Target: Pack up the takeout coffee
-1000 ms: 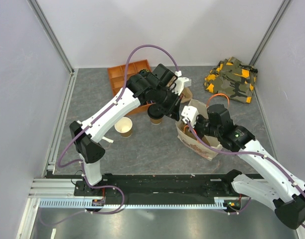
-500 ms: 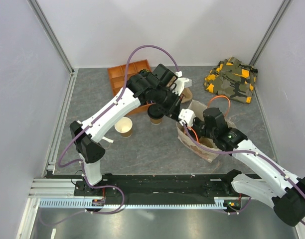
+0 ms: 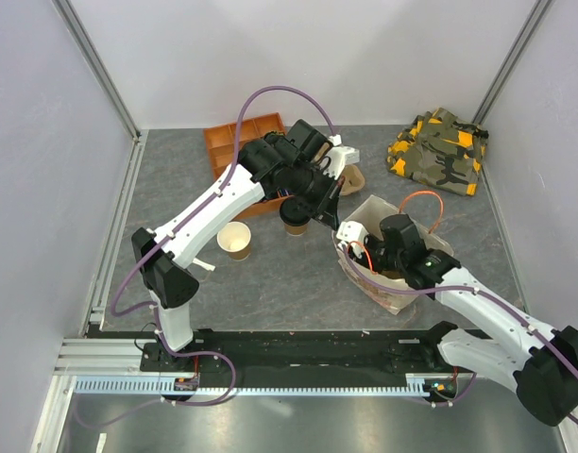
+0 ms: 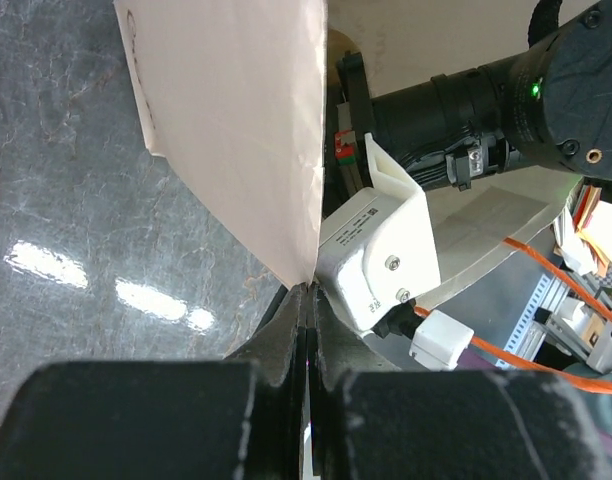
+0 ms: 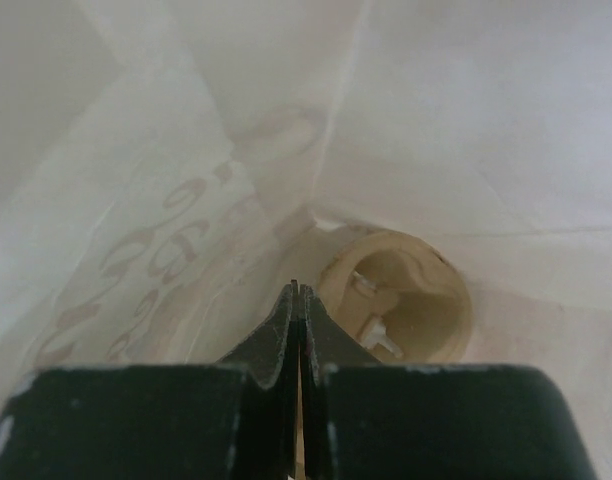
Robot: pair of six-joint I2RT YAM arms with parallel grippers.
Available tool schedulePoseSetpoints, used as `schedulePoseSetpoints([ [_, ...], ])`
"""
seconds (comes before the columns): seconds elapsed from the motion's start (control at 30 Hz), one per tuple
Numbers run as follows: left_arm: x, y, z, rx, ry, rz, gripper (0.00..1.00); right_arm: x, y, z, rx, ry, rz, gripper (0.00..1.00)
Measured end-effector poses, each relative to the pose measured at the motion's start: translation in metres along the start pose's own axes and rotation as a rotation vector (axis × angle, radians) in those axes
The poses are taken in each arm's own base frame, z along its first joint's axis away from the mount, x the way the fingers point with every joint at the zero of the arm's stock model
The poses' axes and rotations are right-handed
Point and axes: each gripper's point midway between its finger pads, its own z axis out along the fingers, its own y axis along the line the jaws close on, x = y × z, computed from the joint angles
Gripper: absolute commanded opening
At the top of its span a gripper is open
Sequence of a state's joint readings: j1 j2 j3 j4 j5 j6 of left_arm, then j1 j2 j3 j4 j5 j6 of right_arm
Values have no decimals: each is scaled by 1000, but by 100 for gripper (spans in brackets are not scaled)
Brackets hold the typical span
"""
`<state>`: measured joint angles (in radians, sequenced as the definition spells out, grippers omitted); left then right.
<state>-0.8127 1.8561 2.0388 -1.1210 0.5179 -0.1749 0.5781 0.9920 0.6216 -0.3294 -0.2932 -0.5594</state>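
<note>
The takeout coffee (image 3: 294, 221), a brown cup with a black lid, stands on the table just left of the paper bag (image 3: 395, 283), partly under my left arm. My left gripper (image 4: 307, 290) is shut on the bag's rim (image 4: 248, 130) and holds the mouth up; in the top view it is at the bag's far left corner (image 3: 333, 196). My right gripper (image 5: 297, 290) is shut, deep inside the bag, pinching nothing I can see. A brown pulp cup (image 5: 398, 300) carrier with small white items inside lies at the bag's bottom, just right of its tips.
A lidless tan cup (image 3: 235, 241) stands left of the coffee. An orange divided tray (image 3: 234, 142) is at the back left, a camouflage cloth (image 3: 440, 156) at the back right. A brown pulp piece (image 3: 353, 176) shows behind the bag.
My right arm has moved further down into the bag, which has shifted a little with it. My left gripper keeps its hold on the rim. The coffee has not moved.
</note>
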Motion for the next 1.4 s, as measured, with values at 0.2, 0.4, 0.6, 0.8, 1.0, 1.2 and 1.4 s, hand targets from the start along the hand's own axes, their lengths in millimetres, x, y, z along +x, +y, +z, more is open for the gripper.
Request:
schedulePoseSetpoints([
  [0.2, -1, 1, 0, 0, -2, -2, 2, 1, -3, 1, -1, -3, -9, 0],
  [0.4, -1, 0, -1, 7, -2, -2, 2, -20, -10, -11, 7, -24, 7, 0],
  [0.6, -1, -1, 0, 11, -4, 3, 2, -89, -35, -51, 88, -187, -18, 0],
  [0.8, 2, 1, 6, 12, 2, 7, 2, -101, -31, -83, 114, -232, -34, 0],
  [1.0, 22, 0, 15, 14, 33, 48, 2, -87, -21, -94, 119, -217, -45, 0],
  [1.2, 19, -10, 14, 0, -3, 138, 2, -72, -12, -90, 87, -175, -60, 0],
  [1.4, 15, -20, 9, -10, -41, 187, 2, -65, -4, -91, 53, -155, -89, 0],
])
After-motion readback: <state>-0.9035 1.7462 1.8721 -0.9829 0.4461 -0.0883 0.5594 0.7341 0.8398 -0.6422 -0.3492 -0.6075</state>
